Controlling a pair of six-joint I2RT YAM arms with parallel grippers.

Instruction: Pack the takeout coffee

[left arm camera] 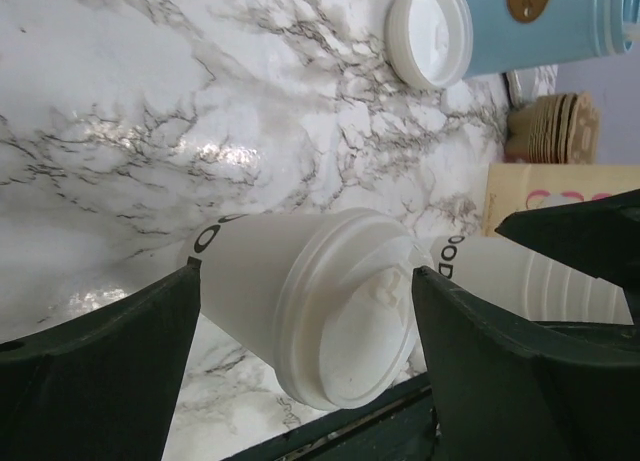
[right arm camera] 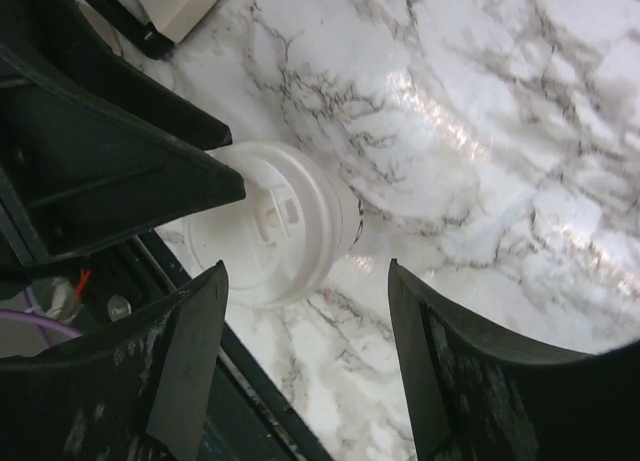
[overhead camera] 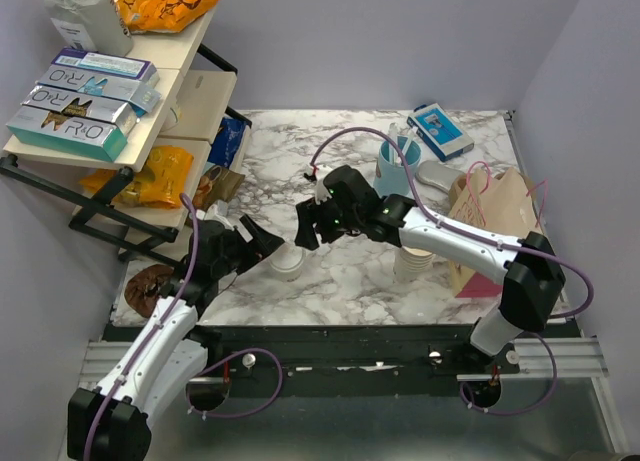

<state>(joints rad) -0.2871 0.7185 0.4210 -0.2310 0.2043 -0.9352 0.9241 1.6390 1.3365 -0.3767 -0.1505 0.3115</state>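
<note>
The coffee cup point(overhead camera: 288, 264) stands upright on the marble table point(overhead camera: 350, 293), well to the left of the paper bag point(overhead camera: 490, 211) and nearer the front edge than the bag is. It is a small paper cup with a plastic lid, so I think it is light, and a bit heavier if it is full. Its wall looks thin and would dent under a hard squeeze, and then the lid could pop off. The smooth side may be a little slippery too. The best place to hold it seems to be the middle of the side, just under the lid's rim, with a gentle squeeze and the cup kept upright. The left claw point(overhead camera: 268, 235) is spread wide, with one finger on each side of the cup, very close. I do not think it is holding it yet. The right claw point(overhead camera: 312, 224) is spread too and has nothing in it. It hangs a little closer to the bag than the cup is. The view from above shows both arms and the bag, but the cup is tiny there. The left wrist view shows the dark letters on the cup, the fingers point(left arm camera: 100, 371) around it and a loose lid point(left arm camera: 430, 33) on the table. The right wrist view looks down on the lid's top and shows the cup just beyond that claw's fingertips.
</note>
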